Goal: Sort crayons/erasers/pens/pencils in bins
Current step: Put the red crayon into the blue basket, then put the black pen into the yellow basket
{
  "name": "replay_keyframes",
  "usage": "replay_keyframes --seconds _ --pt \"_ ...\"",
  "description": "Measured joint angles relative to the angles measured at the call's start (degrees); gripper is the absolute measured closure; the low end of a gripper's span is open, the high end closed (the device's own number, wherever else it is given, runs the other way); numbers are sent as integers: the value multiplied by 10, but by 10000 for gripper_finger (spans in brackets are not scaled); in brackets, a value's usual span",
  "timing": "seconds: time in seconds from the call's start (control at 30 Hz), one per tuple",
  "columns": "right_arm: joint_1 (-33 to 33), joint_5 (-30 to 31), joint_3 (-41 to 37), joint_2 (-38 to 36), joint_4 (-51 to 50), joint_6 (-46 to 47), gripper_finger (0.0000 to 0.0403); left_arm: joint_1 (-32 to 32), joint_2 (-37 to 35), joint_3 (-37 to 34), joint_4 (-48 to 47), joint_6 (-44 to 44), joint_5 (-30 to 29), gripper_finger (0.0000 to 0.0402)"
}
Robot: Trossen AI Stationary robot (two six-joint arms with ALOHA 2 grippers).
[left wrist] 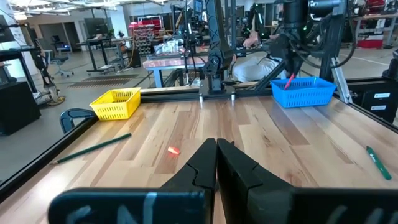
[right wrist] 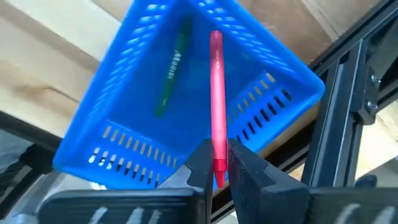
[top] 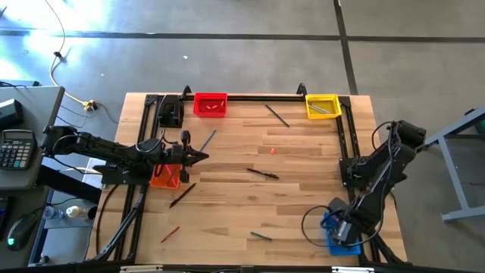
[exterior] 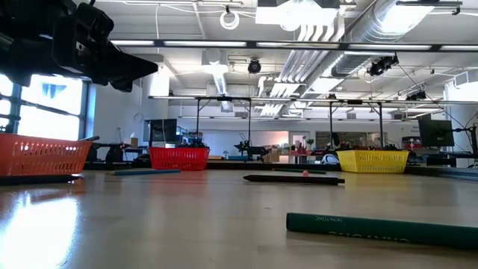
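While right hand (right wrist: 216,163) pinches slim pink crayon (right wrist: 216,118) over slotted blue plastic bin (right wrist: 143,74), left hand (left wrist: 216,163) shut, empty.

High view looks straight down, taking in the whole table (top: 303,182). Low view sits at tabletop level, facing across into the room. Left wrist view looks across the wood at the blue bin (left wrist: 303,91); right wrist view hangs close above that same bin.
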Motion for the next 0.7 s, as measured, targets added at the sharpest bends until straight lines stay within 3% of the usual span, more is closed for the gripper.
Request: replay_keyframes --seconds 0.43,0.7 --pt "-19 -38 -5 0 30 -33 300 0 0 0 -2 0 0 399" --pt "-18 -78 18 -1 22 -47 319 0 0 0 -11 0 0 399"
